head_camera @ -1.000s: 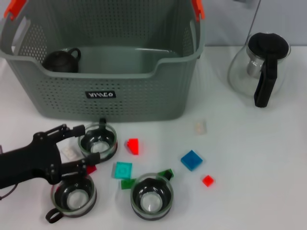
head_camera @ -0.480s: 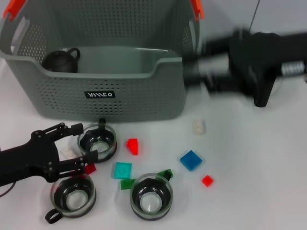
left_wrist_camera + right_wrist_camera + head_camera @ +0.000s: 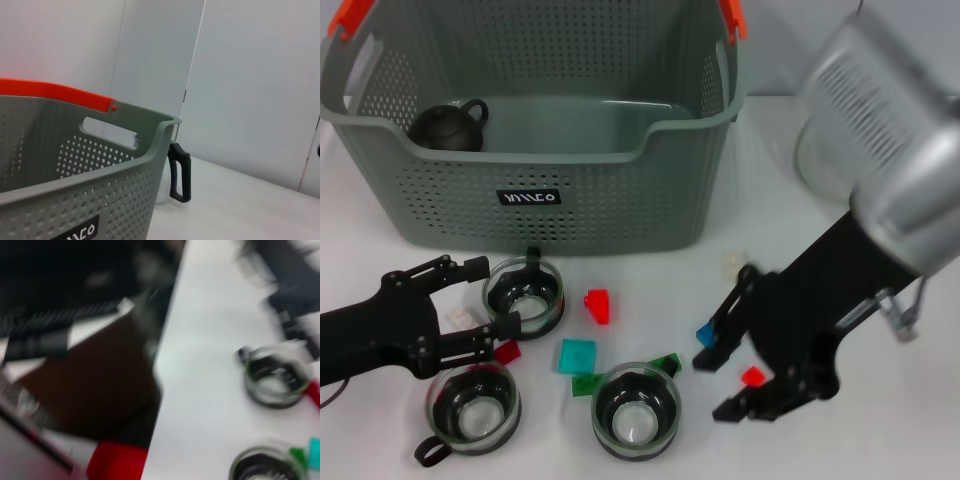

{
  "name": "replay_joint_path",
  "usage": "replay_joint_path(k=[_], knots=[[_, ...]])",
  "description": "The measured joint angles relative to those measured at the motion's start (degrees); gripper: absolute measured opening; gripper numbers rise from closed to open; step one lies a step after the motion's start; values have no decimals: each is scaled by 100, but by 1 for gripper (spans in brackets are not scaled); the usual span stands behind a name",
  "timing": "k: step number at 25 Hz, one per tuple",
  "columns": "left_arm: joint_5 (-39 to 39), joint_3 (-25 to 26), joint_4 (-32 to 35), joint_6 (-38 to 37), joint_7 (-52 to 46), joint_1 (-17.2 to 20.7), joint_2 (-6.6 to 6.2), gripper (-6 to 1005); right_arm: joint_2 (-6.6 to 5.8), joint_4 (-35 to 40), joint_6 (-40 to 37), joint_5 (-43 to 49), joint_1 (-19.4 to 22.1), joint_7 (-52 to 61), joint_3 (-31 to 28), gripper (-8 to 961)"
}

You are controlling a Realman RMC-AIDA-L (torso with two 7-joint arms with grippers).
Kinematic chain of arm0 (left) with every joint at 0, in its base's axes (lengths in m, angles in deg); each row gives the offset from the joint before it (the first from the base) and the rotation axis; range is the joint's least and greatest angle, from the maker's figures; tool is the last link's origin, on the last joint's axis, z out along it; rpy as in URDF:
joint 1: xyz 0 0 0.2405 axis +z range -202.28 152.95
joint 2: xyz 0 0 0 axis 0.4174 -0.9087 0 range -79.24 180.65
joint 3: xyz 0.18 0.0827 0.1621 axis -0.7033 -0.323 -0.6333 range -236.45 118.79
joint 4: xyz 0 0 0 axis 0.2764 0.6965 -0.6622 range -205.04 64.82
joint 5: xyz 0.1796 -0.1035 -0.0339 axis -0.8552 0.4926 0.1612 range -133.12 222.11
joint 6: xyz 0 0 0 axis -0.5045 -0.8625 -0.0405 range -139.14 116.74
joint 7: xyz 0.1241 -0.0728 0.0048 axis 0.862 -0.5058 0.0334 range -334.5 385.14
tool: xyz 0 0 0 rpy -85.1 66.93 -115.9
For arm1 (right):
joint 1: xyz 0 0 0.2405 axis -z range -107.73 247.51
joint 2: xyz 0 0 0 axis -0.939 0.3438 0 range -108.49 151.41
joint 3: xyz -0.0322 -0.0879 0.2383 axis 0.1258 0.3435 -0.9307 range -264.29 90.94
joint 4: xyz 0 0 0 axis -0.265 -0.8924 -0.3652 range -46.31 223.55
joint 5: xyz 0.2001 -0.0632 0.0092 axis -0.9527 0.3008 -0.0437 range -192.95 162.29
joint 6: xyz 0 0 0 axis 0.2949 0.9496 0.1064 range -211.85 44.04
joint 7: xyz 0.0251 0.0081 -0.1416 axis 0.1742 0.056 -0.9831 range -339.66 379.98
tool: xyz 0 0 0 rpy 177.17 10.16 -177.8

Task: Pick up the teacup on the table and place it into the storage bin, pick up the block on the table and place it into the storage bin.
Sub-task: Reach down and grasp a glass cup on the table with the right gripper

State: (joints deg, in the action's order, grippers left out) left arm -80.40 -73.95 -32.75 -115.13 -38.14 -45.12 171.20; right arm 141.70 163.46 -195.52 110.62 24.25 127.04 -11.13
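Three glass teacups stand in front of the storage bin [image 3: 520, 155]: one [image 3: 523, 290] near its label, one [image 3: 473, 405] at the front left, one [image 3: 637, 408] at front centre. Loose blocks lie around them: red [image 3: 597, 305], teal [image 3: 576, 355], green [image 3: 585, 384], a small red one [image 3: 752, 376] and a blue one [image 3: 705, 335] partly covered. My left gripper [image 3: 502, 295] is open, its fingertips just left of the rear teacup. My right gripper [image 3: 732, 372] is open, well above the blue and small red blocks. The right wrist view is blurred and shows two teacups [image 3: 272, 377].
A dark teapot [image 3: 448, 125] sits inside the bin at its left end. My right arm covers the glass teapot in the head view; its black handle [image 3: 179, 172] shows past the bin's corner [image 3: 75, 200] in the left wrist view. A pale block [image 3: 734, 262] lies right of the bin.
My right arm has swung in from the back right and dropped to the front right, over the blue and small red blocks. The left gripper has stayed where it was.
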Motion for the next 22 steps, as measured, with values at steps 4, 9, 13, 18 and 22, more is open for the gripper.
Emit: replay_joint_path(k=[4, 9, 13, 18, 22], knots=[[0, 0, -11, -24, 0, 1, 1, 833, 33, -50, 384, 255, -329, 193, 1258, 446], [0, 0, -25, -53, 1, 24, 10, 832, 63, -43, 1121, 534, -489, 587, 2386, 446], [0, 0, -26, -56, 0, 40, 16, 832, 80, -2, 1828, 623, -431, 820, 3195, 446], [1, 0, -34, -58, 0, 42, 18, 831, 100, 14, 2359, 638, -373, 901, 3867, 446], [0, 0, -36, -58, 0, 41, 18, 831, 114, -4, 2555, 795, -373, 1071, 4136, 446]])
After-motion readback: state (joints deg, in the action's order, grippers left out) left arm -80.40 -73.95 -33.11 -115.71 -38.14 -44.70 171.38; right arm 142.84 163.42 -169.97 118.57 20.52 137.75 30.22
